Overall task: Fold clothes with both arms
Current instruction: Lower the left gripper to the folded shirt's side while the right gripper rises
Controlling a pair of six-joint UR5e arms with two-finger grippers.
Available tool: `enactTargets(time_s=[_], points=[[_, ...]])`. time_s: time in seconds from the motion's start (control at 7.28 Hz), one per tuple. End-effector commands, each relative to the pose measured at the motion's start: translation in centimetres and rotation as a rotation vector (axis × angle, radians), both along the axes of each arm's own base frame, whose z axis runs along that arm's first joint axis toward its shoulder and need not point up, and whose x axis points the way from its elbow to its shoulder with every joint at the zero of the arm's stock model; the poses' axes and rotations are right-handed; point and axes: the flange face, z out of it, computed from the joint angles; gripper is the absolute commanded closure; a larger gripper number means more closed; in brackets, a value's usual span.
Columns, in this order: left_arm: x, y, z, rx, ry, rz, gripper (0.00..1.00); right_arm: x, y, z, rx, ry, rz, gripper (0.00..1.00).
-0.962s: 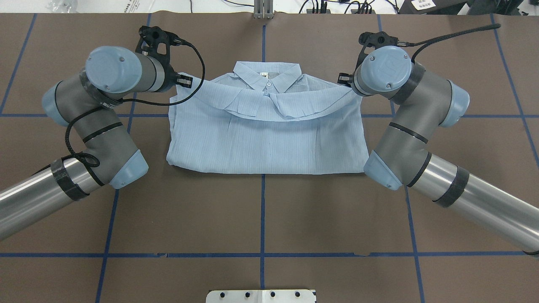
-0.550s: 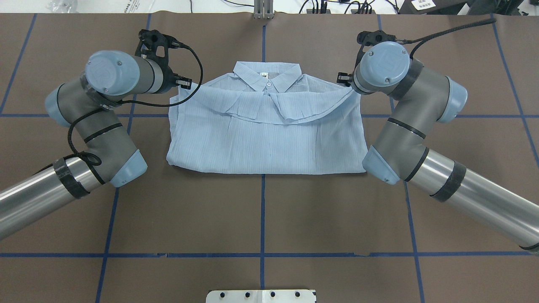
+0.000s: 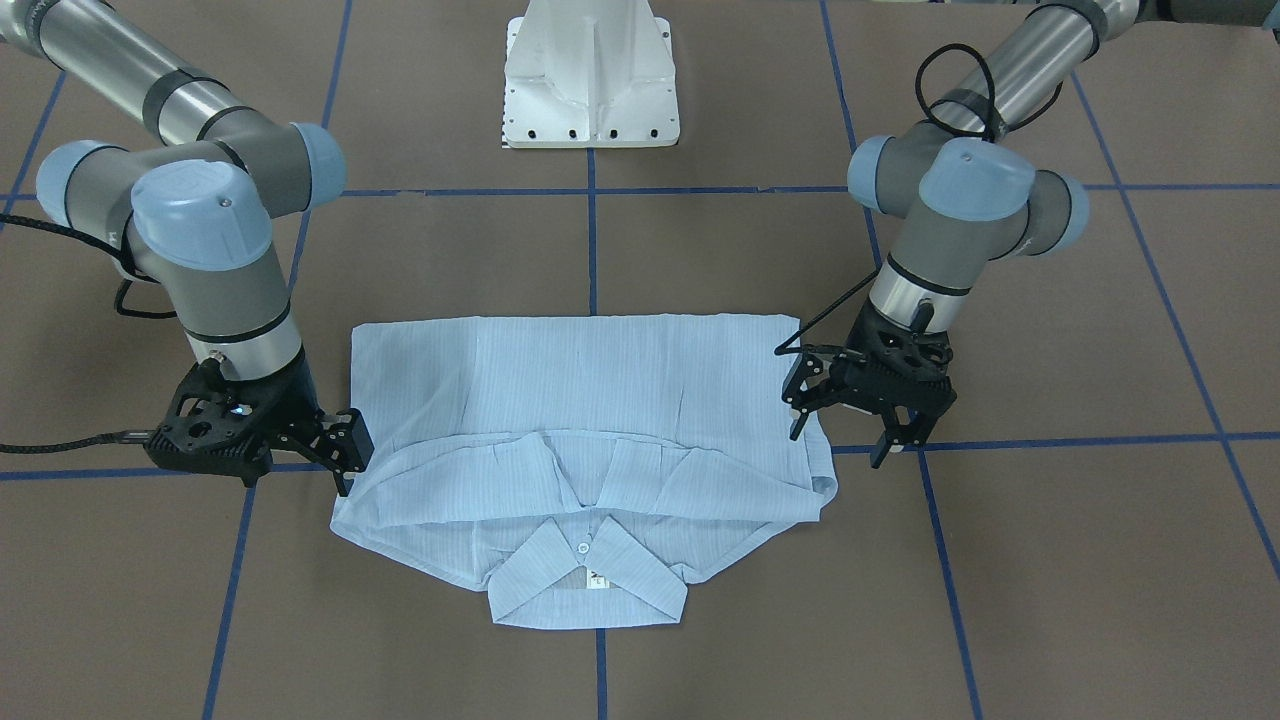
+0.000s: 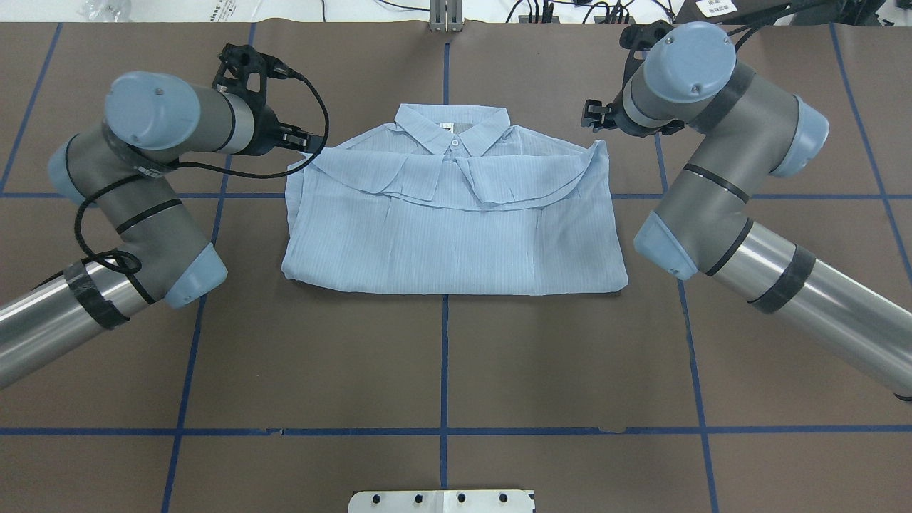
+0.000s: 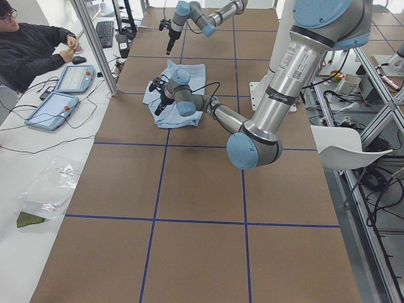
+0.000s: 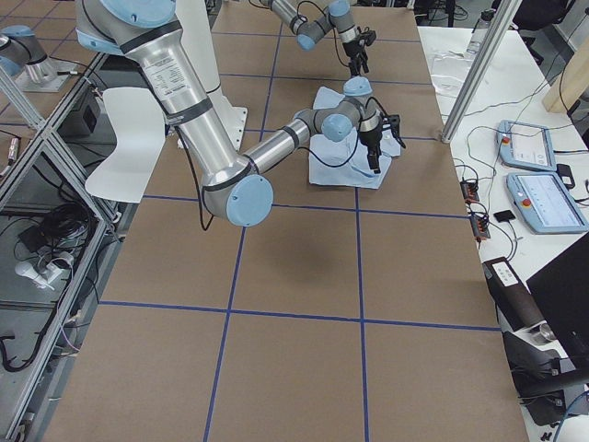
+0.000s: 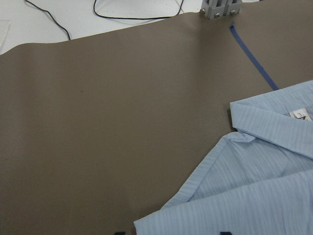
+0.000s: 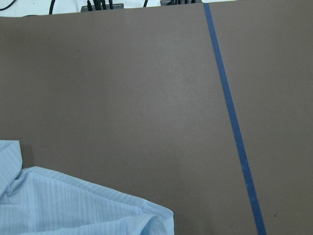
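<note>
Overhead exterior view: one folded shirt (image 4: 456,235), two pincers, left gripper (image 4: 308,140) and right gripper (image 4: 590,115), one beside each collar-end shirt corner, both spread, gripping nothing.

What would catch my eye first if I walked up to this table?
Probably the light-blue shirt, folded flat in the middle of the brown table with its collar on the side away from the robot. Then the bulky grey left arm and right arm flanking it, with the left gripper and right gripper poised by its far corners.
</note>
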Motion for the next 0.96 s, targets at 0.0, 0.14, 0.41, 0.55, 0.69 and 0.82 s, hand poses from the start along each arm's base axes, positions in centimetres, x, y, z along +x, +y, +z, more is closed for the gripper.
enactTargets(time_s=[0.0,0.14,0.41,0.55,0.69,0.82], points=[[-1.4,2.6,1.4,-0.047,0.040,-0.009,0.00,1.6,1.4,-0.8,0.024,-0.025,-0.007,0.00],[0.0,5.3,2.1,-0.065,0.074,0.015,0.00,2.6,2.5,-1.4,0.039,-0.044,-0.006,0.00],[3.9,10.9,3.6,-0.115,0.084,0.001,0.00,3.1,3.2,-1.6,0.042,-0.055,-0.001,0.00],[5.8,12.9,4.1,-0.152,0.094,-0.016,0.00,3.1,3.2,-1.4,0.040,-0.052,-0.002,0.00],[6.7,13.7,4.1,-0.175,0.107,-0.040,0.03,3.1,3.1,-1.4,0.042,-0.049,-0.003,0.00],[7.5,14.5,4.1,-0.174,0.104,-0.032,0.45,3.0,3.2,-1.4,0.042,-0.048,-0.003,0.00]])
